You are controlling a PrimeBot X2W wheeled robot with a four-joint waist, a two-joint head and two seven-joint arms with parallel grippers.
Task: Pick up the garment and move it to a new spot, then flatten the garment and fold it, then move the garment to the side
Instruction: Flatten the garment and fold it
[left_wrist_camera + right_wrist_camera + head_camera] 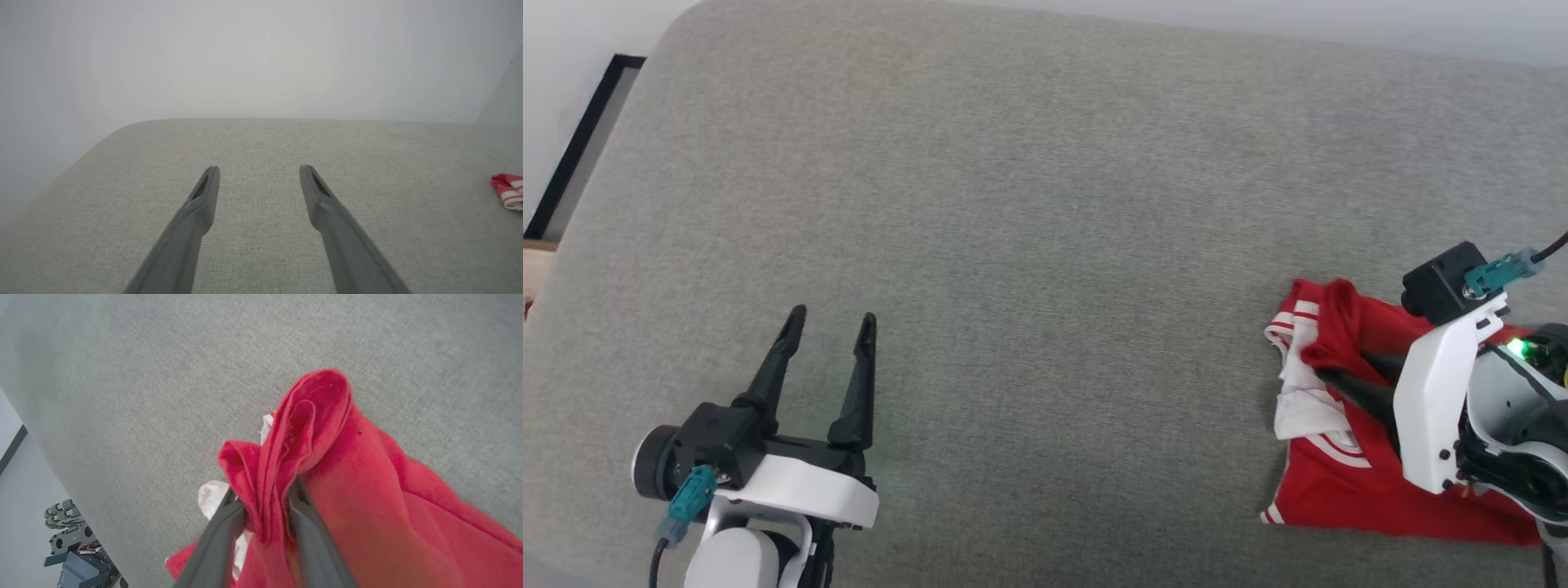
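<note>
Down at the right of the head view: the garment [1339, 482], red with white parts and red-and-white stripes, bunched up on the grey cloth surface [1045, 204]. Hard to see whole: right side tucked under the white right arm [1429, 392], far corner cut off by the picture edge. In the left wrist view, just a small striped bit of the garment [508, 190] at the right edge, the rest cut off.

Right gripper [1339, 363] clenched on a raised red fold. In its own view, right gripper [265, 490] with one dark finger on each side of that fold, both tips buried in the garment [367, 490].

Left gripper [833, 314] well apart from the garment, jaws spread wide, holding nothing. Same left gripper [259, 167] over bare grey cloth in its own view.

White curved print [1339, 445] on the red, partly under the arm, too covered to read.

Dark machine parts [69, 547] at the lower left of the right wrist view, small, cut off, hard to make out
</note>
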